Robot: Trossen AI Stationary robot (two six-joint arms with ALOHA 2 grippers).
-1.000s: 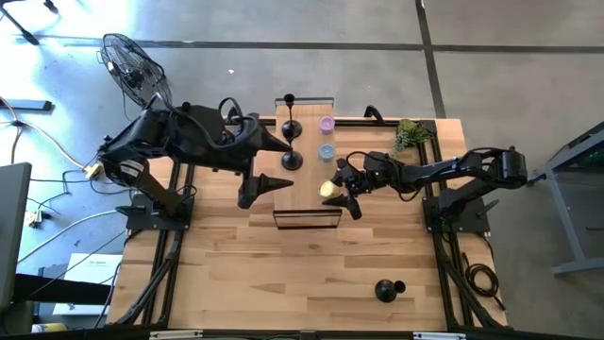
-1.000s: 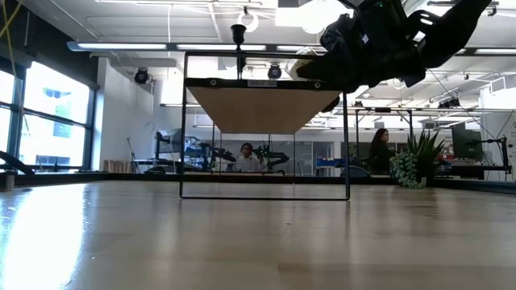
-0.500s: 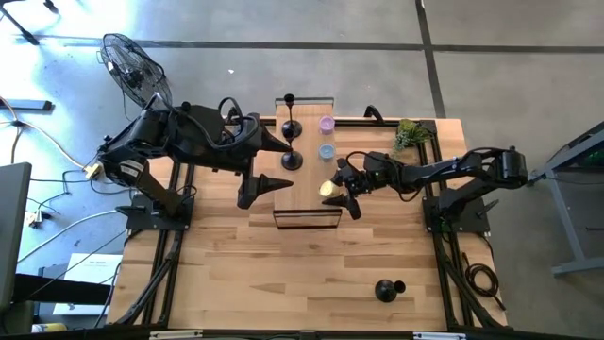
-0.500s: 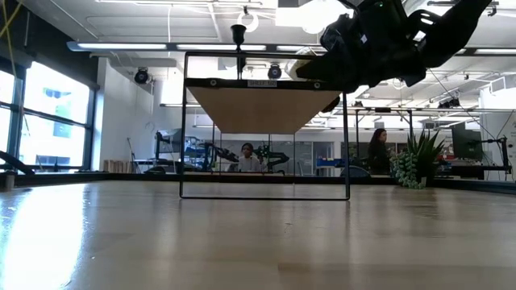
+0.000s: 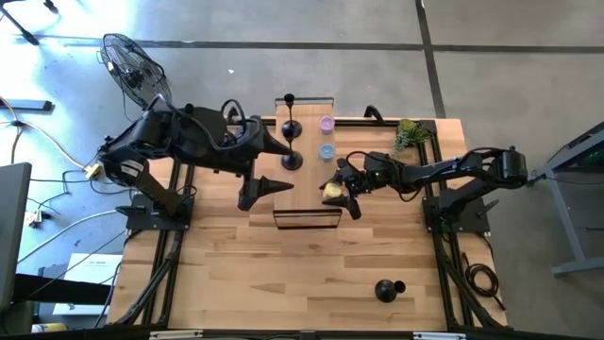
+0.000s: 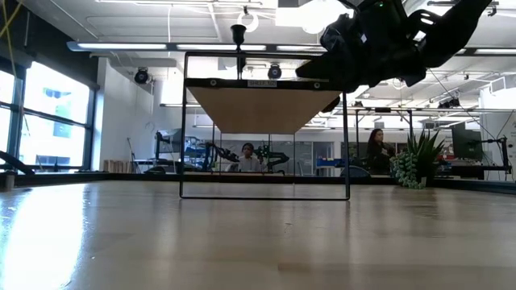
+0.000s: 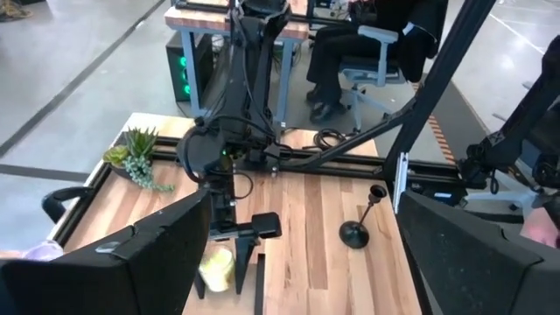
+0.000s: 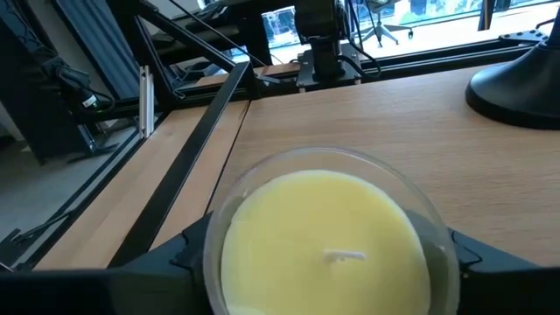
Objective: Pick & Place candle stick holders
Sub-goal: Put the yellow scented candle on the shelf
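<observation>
Right gripper (image 5: 342,194) over the raised wooden shelf (image 5: 307,179), fingers at either side of a yellow candle jar (image 8: 328,241); grip or release, cannot tell. Left gripper (image 5: 269,165) spread wide, empty. Two candle stick holders (image 5: 292,127) on the shelf, another (image 5: 385,289) on the table, well apart.

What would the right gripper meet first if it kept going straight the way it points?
The yellow candle already sits between the right gripper fingers. Beyond it, probably a black holder's base, though depth is unclear.
</observation>
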